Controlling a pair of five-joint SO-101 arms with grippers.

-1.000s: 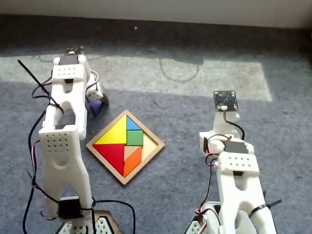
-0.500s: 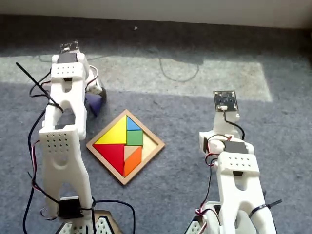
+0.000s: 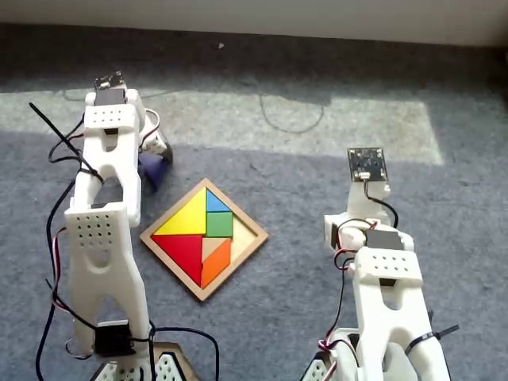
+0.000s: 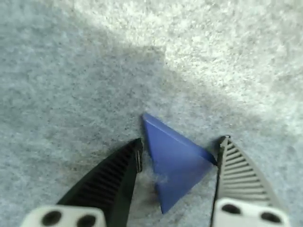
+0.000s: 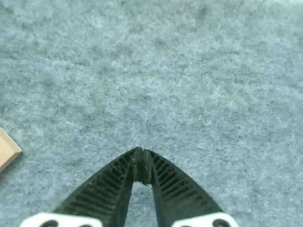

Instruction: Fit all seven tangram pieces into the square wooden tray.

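Note:
The square wooden tray [image 3: 249,238] lies on the grey carpet between the arms, turned like a diamond. It holds a yellow triangle [image 3: 189,221], a red triangle [image 3: 181,251], a green square [image 3: 220,225], a small blue triangle [image 3: 216,201] and an orange piece [image 3: 216,263]; its right corner is bare wood. A dark blue triangle [image 4: 177,163] [image 3: 155,168] lies on the carpet left of the tray's far corner. My left gripper [image 4: 179,151] is open, one finger on each side of that triangle and close against it. My right gripper [image 5: 142,165] is shut and empty over bare carpet.
The right arm [image 3: 385,278] is folded back to the right of the tray, whose corner [image 5: 7,151] shows at the edge of the right wrist view. A thin cable [image 3: 290,119] loops on the sunlit carpet at the back.
The left gripper has turned slightly, and more of the dark blue triangle shows beside it. The right arm has not moved.

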